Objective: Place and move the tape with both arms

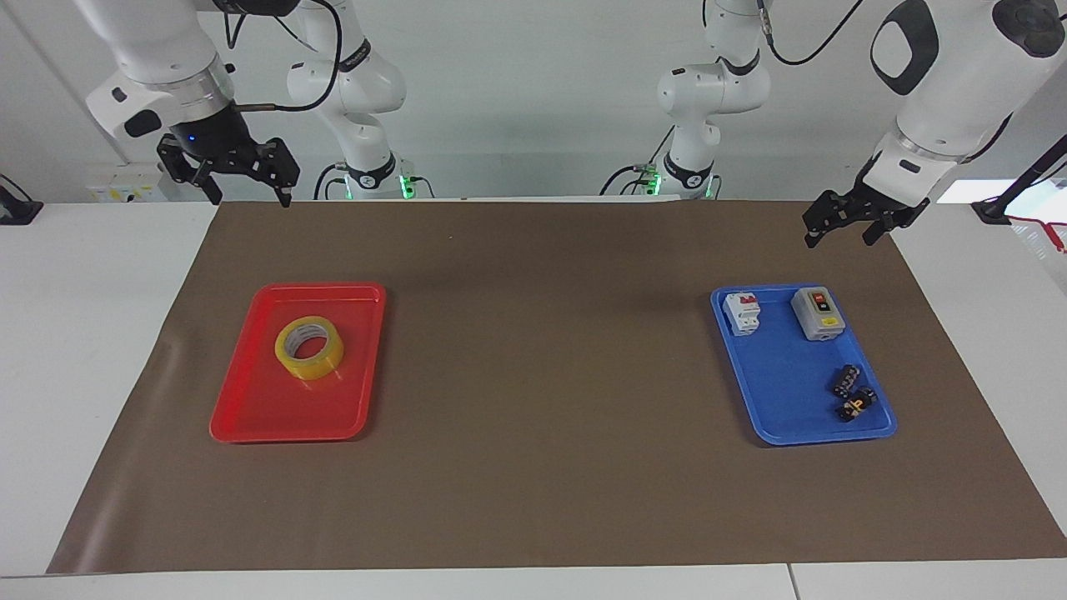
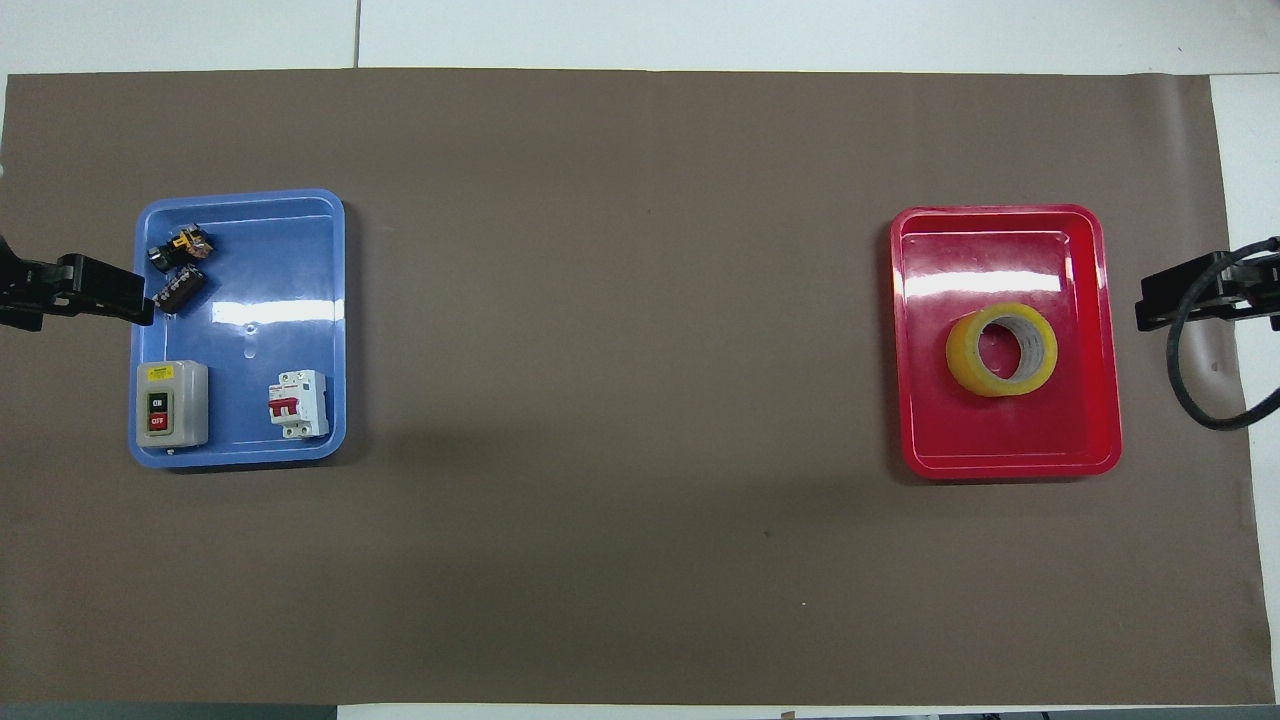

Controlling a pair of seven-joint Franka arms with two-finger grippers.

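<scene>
The tape (image 1: 309, 347), a yellow ring with a pale core, lies flat in the red tray (image 1: 275, 427) toward the right arm's end of the table; it also shows in the overhead view (image 2: 1001, 350). My right gripper (image 1: 250, 198) hangs open and empty in the air over the mat's right edge, well apart from the red tray (image 2: 1010, 462). Its tip shows in the overhead view (image 2: 1150, 305). My left gripper (image 1: 838, 238) hangs open and empty in the air over the mat beside the blue tray (image 1: 783, 392); it also shows in the overhead view (image 2: 135, 305).
The blue tray (image 2: 260, 250) holds a grey switch box (image 1: 818, 313), a white breaker (image 1: 742, 312) and small black parts (image 1: 850, 392). A brown mat (image 1: 542, 375) covers the table. Two smaller white arms with green lights (image 1: 367, 167) stand at the robots' end.
</scene>
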